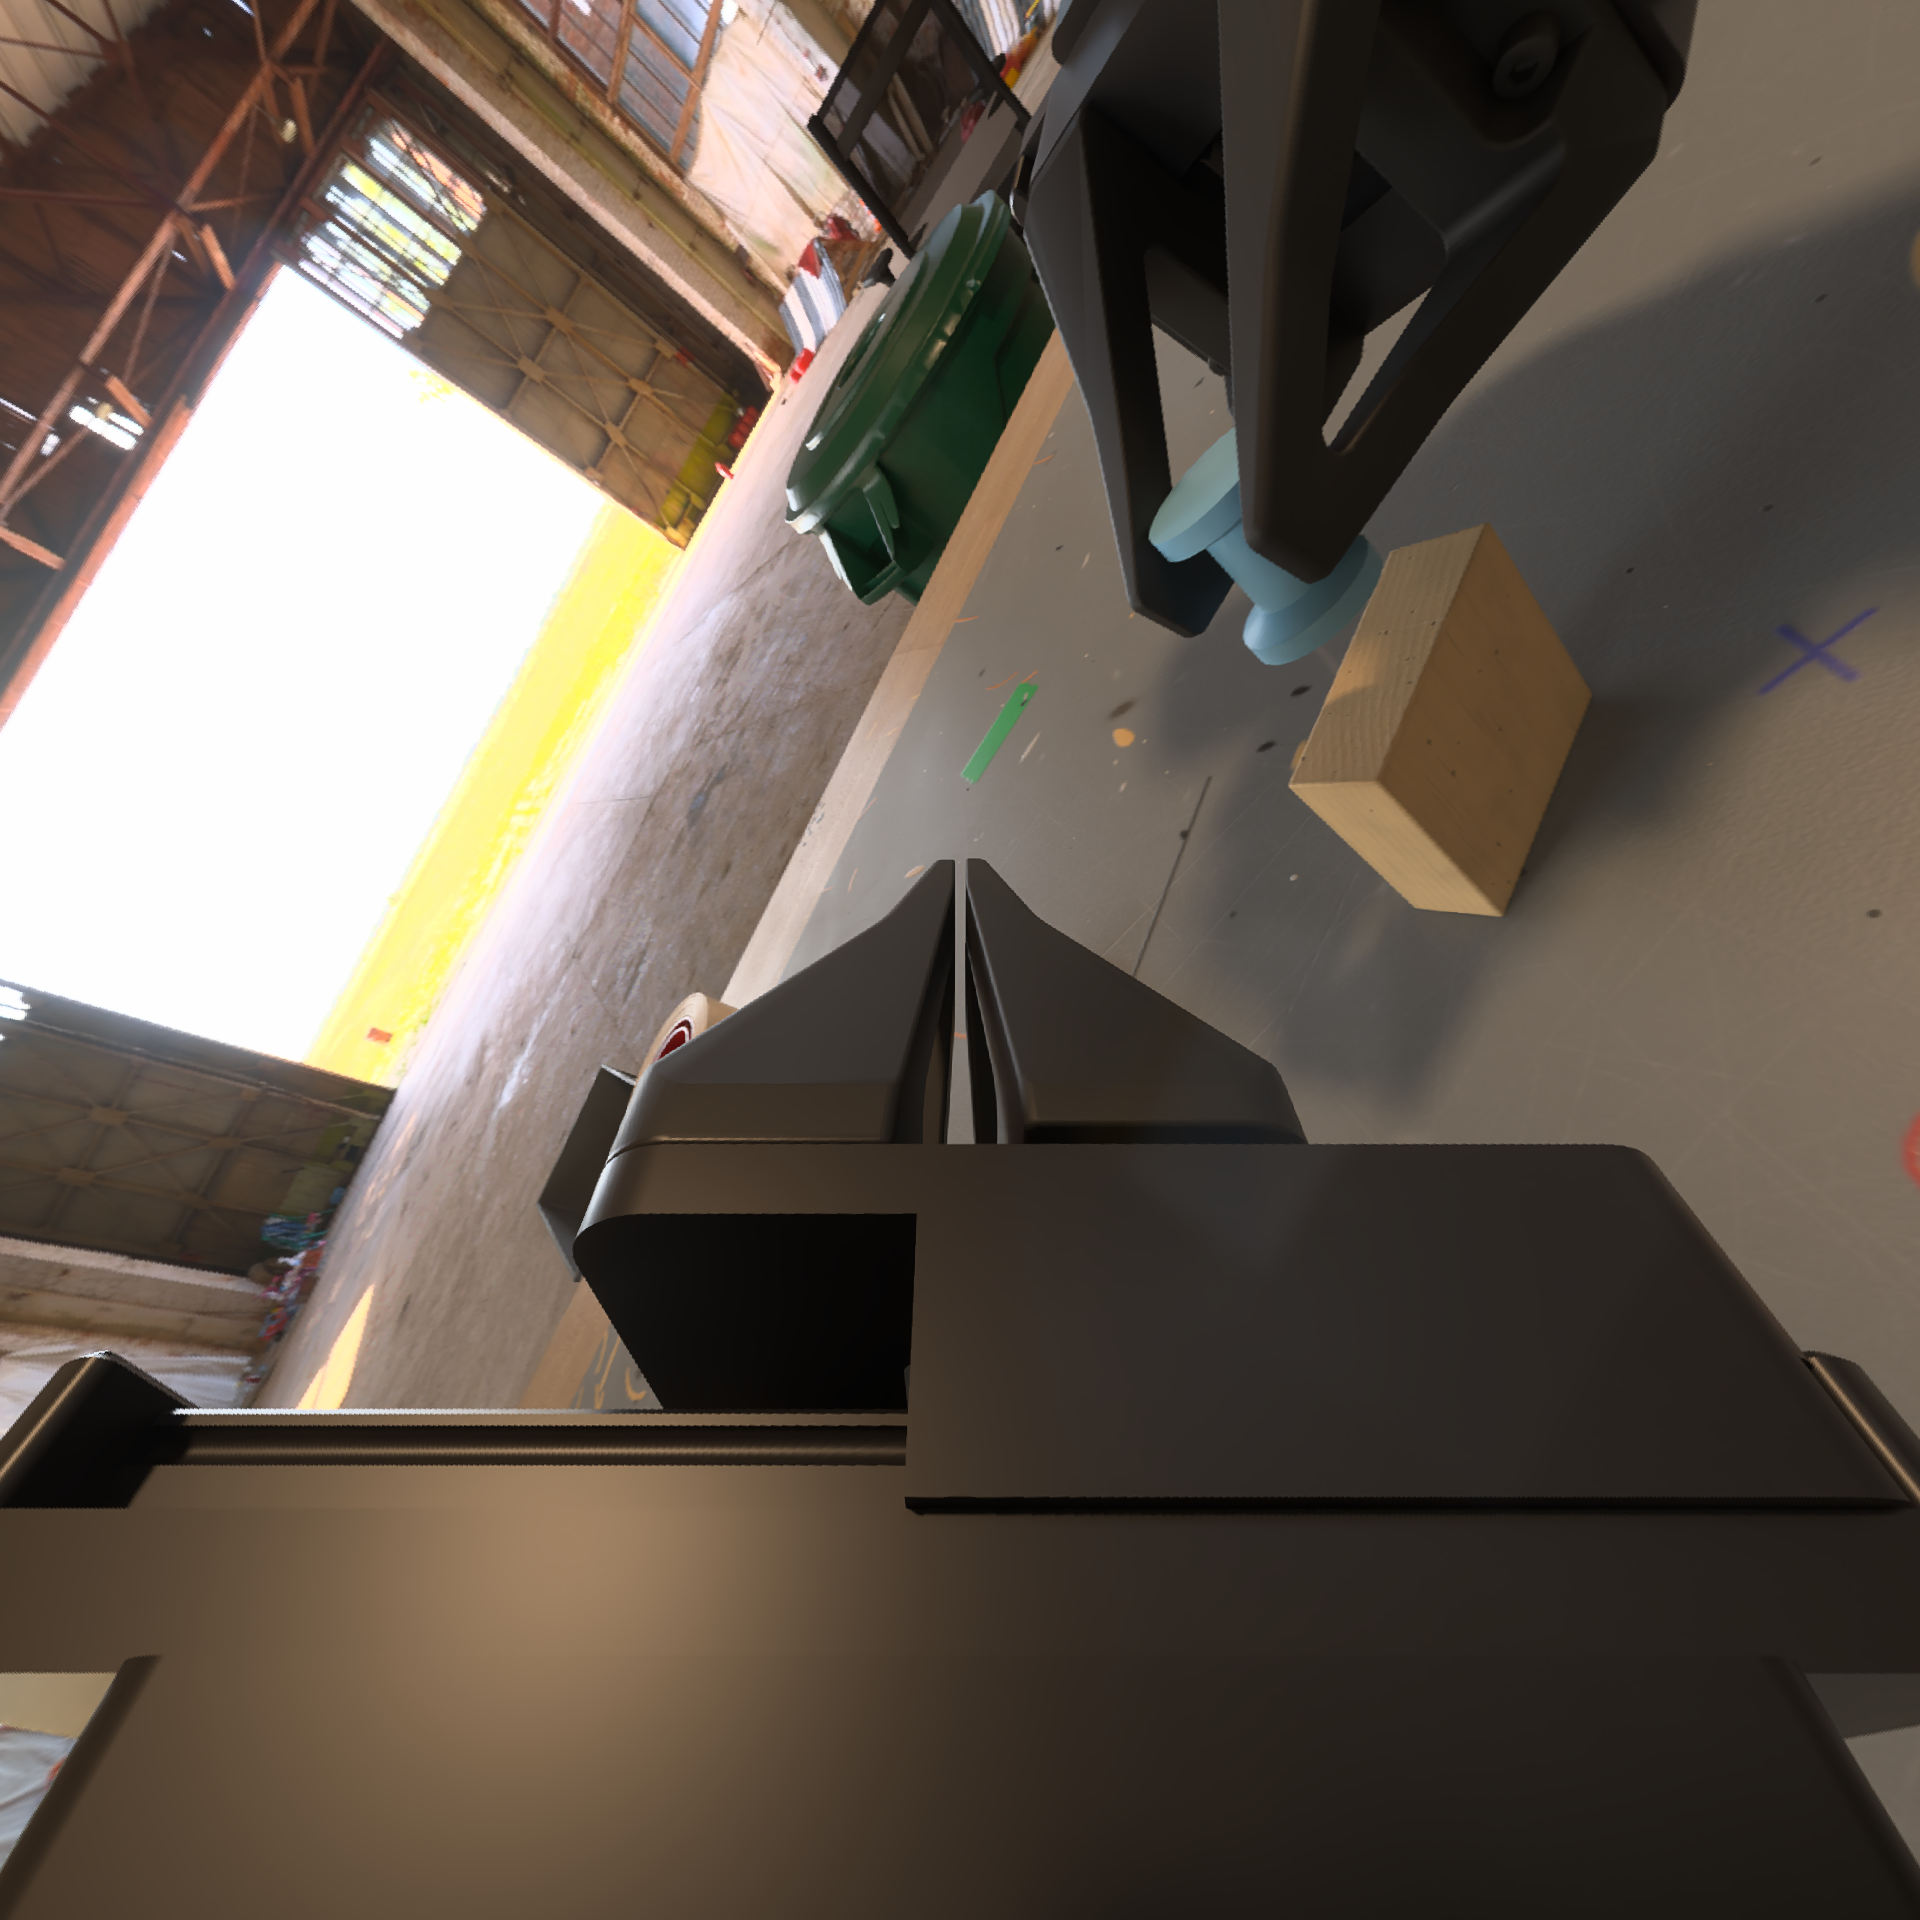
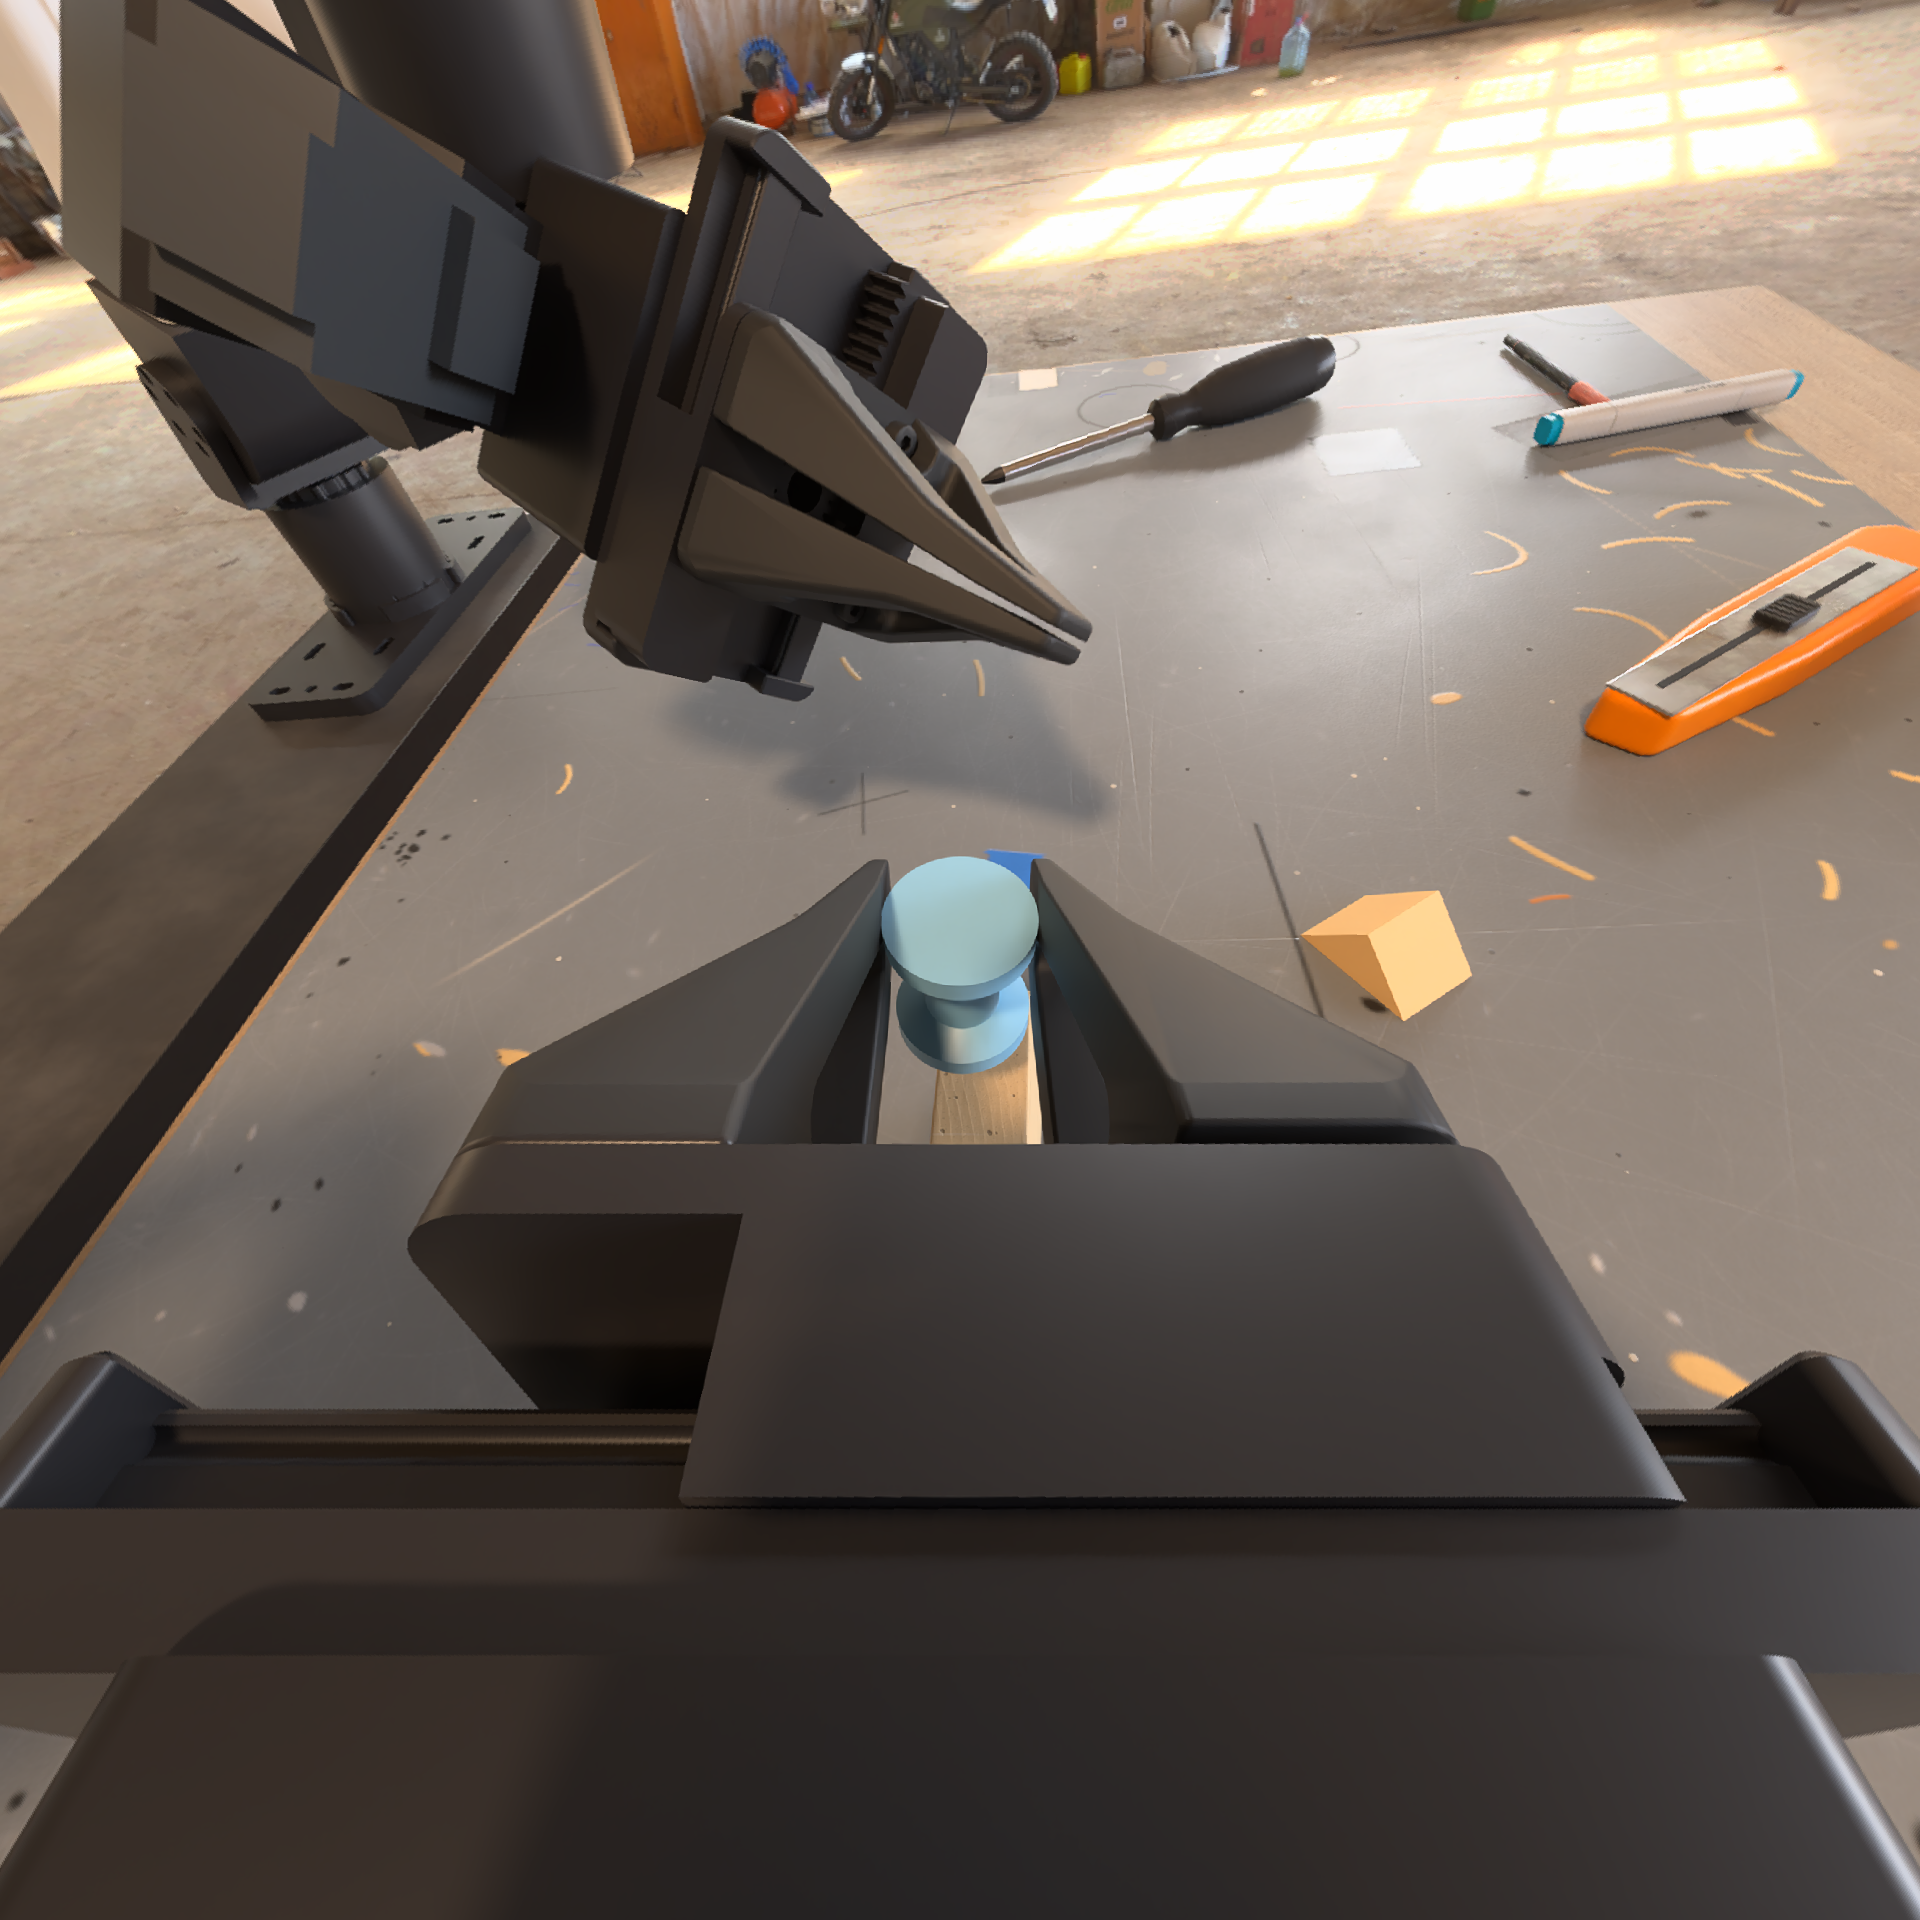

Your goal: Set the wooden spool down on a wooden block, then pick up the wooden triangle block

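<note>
spool [image 2: 958,961] sat pinched in the right gripper [image 2: 961,883], just over the block [image 1: 1444,727]; left gripper [image 1: 958,868] hung pressed together, empty; triangle [image 2: 1392,951] lay apart.

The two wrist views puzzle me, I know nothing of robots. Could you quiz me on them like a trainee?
1. True or false: the right gripper has its jaws around the pale blue wooden spool.
2. The left gripper is: A open, B shut and empty, C holding a marker.
3. Fill in: right of the spool in the right wrist view lies the orange wooden ____ block, near the orange utility knife.

Key: 1 true; 2 B; 3 triangle.
</note>
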